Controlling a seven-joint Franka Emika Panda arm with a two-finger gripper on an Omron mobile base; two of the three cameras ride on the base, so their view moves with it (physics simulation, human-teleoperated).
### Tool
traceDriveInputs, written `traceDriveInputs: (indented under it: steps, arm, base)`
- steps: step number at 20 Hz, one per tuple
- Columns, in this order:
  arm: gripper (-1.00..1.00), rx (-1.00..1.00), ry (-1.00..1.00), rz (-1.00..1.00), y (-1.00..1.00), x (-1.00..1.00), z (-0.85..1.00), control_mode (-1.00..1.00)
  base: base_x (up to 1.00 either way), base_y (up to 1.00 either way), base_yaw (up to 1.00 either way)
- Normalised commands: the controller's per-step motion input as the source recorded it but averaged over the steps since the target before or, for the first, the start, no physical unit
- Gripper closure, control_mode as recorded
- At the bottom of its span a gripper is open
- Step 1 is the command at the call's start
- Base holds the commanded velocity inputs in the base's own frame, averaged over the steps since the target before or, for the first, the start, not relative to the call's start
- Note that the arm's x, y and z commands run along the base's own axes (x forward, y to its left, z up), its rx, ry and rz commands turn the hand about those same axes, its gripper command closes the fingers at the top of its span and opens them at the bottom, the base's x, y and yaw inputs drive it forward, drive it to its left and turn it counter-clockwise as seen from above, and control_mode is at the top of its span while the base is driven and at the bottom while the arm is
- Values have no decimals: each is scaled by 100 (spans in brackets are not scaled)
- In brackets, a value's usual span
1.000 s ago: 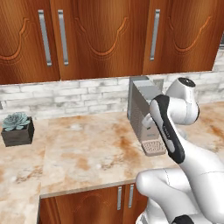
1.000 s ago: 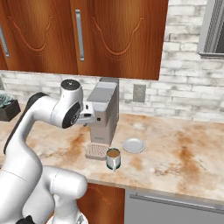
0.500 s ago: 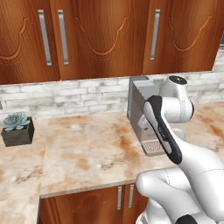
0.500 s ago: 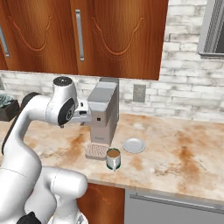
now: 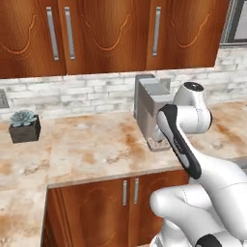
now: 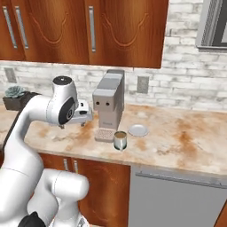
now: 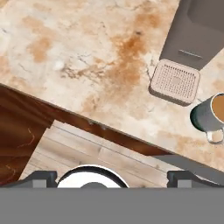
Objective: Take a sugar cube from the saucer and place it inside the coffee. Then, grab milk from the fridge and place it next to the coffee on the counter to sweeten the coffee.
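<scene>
The coffee, a pale mug of brown liquid, stands on the counter in front of the grey coffee machine. It also appears at the right edge of the hand view, coffee. The white saucer lies just to the mug's right; I cannot make out a sugar cube on it. My gripper hangs open and empty above the counter's front edge, left of the machine and well left of the mug. Its tips stand wide apart. The milk and the fridge are out of view.
The machine's drip tray sits left of the mug. A potted succulent stands far left by the brick wall. Wooden wall cabinets hang overhead, and a window is at the upper right. Floor shows beyond the counter edge.
My arm has swung left, carrying the hand away from the coffee machine toward the counter's front edge. The jaws stay open. Mug and saucer have not moved.
</scene>
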Motion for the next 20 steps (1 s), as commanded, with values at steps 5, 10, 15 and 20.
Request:
traceDriveInputs:
  steps: [5, 10, 15, 20]
  arm:
    - [-100, 0, 0, 0, 0, 0, 0, 100]
    - [-100, 0, 0, 0, 0, 0, 0, 100]
    - [-100, 0, 0, 0, 0, 0, 0, 100]
    - [-100, 0, 0, 0, 0, 0, 0, 100]
  base:
    - [-23, -25, -55]
    - [0, -13, -87]
    - [0, -17, -87]
    - [0, -27, -83]
